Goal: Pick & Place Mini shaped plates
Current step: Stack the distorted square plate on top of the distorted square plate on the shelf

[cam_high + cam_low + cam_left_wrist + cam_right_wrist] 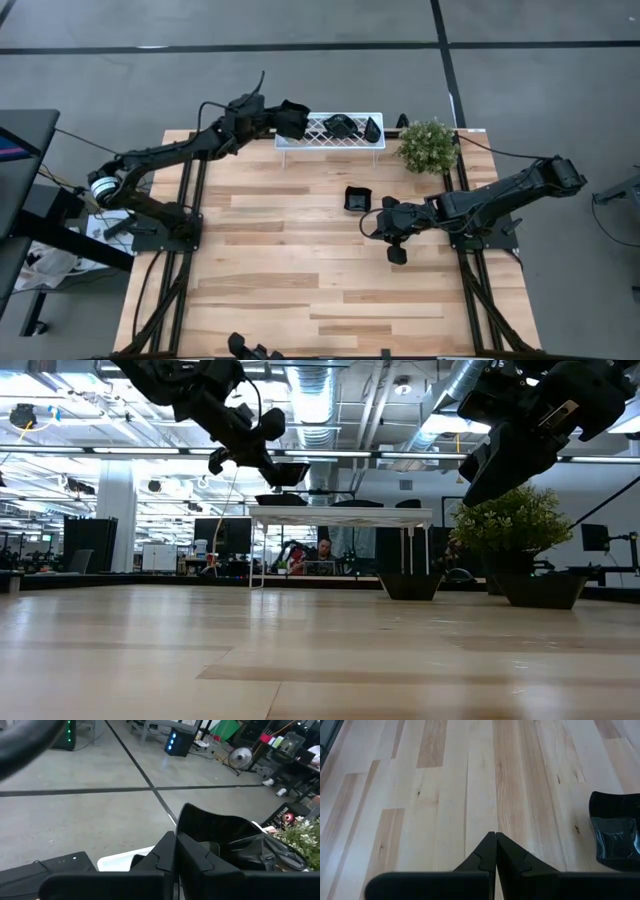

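Note:
My left gripper is shut on a glossy black mini plate over the left end of the white lattice rack at the table's far edge. Three more black plates lie on the rack. A square black plate rests on its base on the table; it also shows in the right wrist view. My right gripper is shut and empty above the table, nearer and to the right of that plate. My left gripper holds the black plate by its rim, pinched between the two shut fingers; the fingers themselves hide the exact spot. The plate is lifted clear, roughly level, just above the rack's top.
A green potted plant stands right of the rack at the far edge. Bare wooden table spreads over the middle and near side. Beyond the table the low view shows the room and a seated person.

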